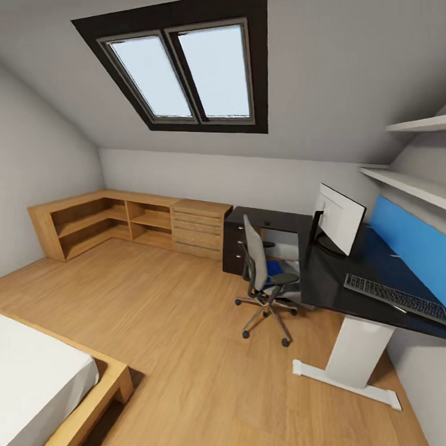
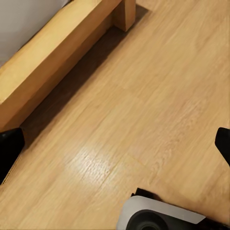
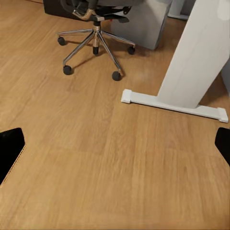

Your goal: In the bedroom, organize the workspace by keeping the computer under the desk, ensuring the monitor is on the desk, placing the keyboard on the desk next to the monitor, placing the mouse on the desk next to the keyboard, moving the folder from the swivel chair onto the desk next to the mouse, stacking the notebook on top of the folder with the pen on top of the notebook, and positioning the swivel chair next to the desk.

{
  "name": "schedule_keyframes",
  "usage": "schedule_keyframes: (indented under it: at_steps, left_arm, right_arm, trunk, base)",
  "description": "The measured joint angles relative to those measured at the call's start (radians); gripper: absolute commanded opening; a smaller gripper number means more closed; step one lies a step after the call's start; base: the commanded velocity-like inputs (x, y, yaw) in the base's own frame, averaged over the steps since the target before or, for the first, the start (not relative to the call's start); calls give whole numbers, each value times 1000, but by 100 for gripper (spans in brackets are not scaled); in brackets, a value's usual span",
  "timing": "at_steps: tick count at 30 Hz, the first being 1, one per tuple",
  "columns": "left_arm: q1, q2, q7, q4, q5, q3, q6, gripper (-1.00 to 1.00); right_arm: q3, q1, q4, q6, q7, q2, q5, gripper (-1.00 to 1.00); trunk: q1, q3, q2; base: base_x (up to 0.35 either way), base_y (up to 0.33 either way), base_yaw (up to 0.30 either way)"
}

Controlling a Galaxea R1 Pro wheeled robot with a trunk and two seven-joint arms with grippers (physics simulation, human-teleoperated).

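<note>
Judging from the distance, the approach to the desk (image 1: 336, 285) is in hand; the folder (image 1: 273, 268) is seen lying on the chair (image 1: 260, 269) seat, and must be reached next. Both grippers (image 2: 115, 148) (image 3: 115, 148) are spread wide and empty. The monitor (image 1: 339, 217) and keyboard (image 1: 397, 298) are already placed on the desk.

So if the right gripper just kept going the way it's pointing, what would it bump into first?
Most likely the bare wood floor: its wrist view looks down onto open boards. The swivel chair's star base and the desk's white foot lie farther off, though depth is hard to judge.
</note>
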Motion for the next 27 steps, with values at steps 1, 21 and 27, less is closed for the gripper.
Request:
schedule_keyframes:
  at_steps: [1,21,27]
  left_arm:
    - [0,0,0,0,0,0,1,100]
    - [-1,-1,2,0,-1,-1,6,100]
    - [-1,-1,2,0,-1,-1,6,100]
  right_arm:
    - [0,0,0,0,0,0,0,100]
    - [-1,0,0,7,-1,-1,-1,100]
    - [0,0,-1,7,-1,-1,-1,100]
  trunk:
    - [0,0,0]
    - [0,11,-1]
    - [0,14,-1]
  base:
    - [0,323,0]
    - [204,146,-236]
    - [291,221,-277]
